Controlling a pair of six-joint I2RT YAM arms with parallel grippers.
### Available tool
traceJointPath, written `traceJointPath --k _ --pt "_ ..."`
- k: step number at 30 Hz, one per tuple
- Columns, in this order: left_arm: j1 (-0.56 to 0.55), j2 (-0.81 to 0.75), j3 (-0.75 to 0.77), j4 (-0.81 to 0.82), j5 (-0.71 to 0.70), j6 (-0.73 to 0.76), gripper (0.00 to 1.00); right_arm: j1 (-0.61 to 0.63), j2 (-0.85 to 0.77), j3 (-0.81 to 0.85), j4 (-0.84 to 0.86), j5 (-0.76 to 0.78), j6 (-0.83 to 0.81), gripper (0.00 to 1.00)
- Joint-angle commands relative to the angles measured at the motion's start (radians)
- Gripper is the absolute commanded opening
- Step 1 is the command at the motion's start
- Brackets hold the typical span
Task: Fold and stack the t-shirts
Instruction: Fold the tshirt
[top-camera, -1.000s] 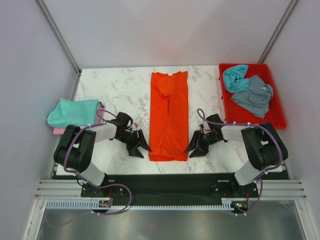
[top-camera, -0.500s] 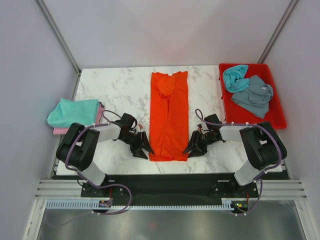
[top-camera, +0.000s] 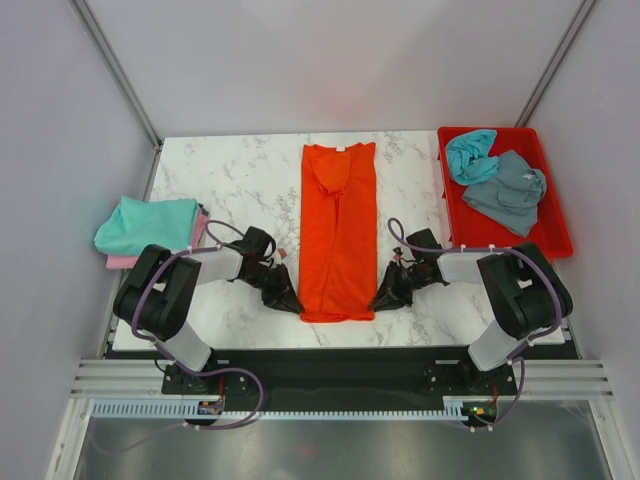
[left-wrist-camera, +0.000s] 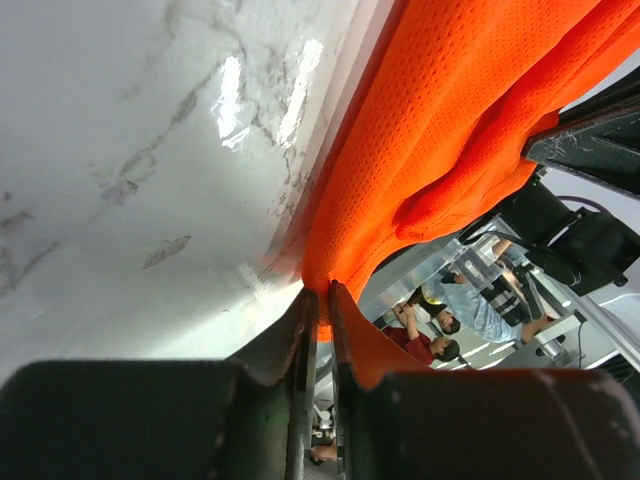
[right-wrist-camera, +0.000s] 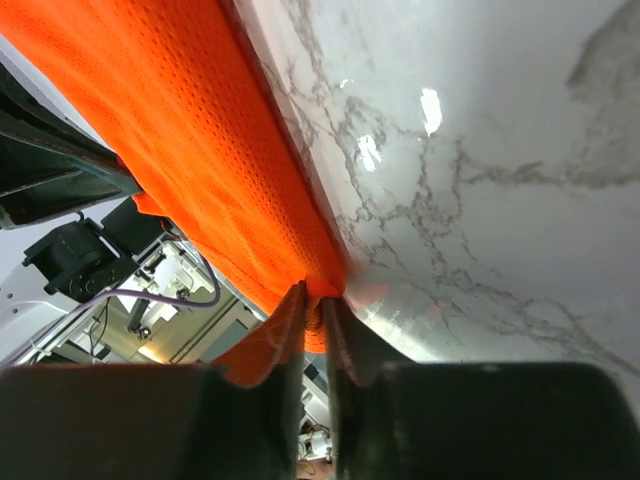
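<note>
An orange t-shirt (top-camera: 338, 230) lies as a long narrow strip down the middle of the marble table (top-camera: 250, 180), collar at the far end. My left gripper (top-camera: 294, 303) is shut on its near left corner; the left wrist view shows orange cloth (left-wrist-camera: 440, 130) pinched between the fingertips (left-wrist-camera: 308, 310). My right gripper (top-camera: 376, 302) is shut on the near right corner, orange cloth (right-wrist-camera: 180, 130) caught between its fingertips (right-wrist-camera: 337, 320). A folded teal t-shirt (top-camera: 145, 223) rests on a pink one (top-camera: 120, 262) at the left edge. A teal t-shirt (top-camera: 470, 153) and a grey-blue t-shirt (top-camera: 508, 192) lie crumpled in the red tray (top-camera: 555, 235).
The red tray stands at the right edge of the table. The folded stack overhangs the left edge. Metal frame posts (top-camera: 115, 70) rise at the back corners. Both arm bases (top-camera: 190, 350) sit at the near edge.
Both grippers moved inward to the orange shirt's near corners and closed on the cloth. The near hem has drawn in slightly.
</note>
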Motion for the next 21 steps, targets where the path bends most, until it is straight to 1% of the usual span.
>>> traceJointPath --k 1,3,4,7,13,14,18,21 --pt "-0.003 0.002 -0.004 0.02 0.013 -0.027 0.14 0.007 0.016 -0.015 0.013 0.012 0.017 0.18" --pt "-0.003 -0.004 -0.004 0.02 0.013 -0.025 0.1 0.007 0.009 -0.015 0.013 0.007 0.016 0.09" --pt "-0.003 -0.004 -0.001 0.018 0.013 -0.022 0.03 0.009 -0.005 -0.015 0.014 0.005 0.014 0.07" --pt "-0.005 -0.031 0.01 0.011 0.013 -0.01 0.02 0.007 -0.051 -0.005 0.004 0.011 -0.009 0.0" --pt "-0.003 -0.143 0.063 -0.02 0.004 0.036 0.02 0.004 -0.171 0.073 -0.091 0.057 -0.117 0.0" --pt "-0.003 -0.157 0.077 -0.029 -0.002 0.048 0.02 0.002 -0.186 0.083 -0.105 0.086 -0.127 0.0" --pt "0.01 -0.192 0.168 -0.087 -0.03 0.111 0.02 -0.001 -0.244 0.136 -0.13 0.11 -0.15 0.0" --pt "0.03 -0.189 0.221 -0.11 -0.036 0.131 0.02 -0.017 -0.246 0.194 -0.15 0.125 -0.179 0.0"
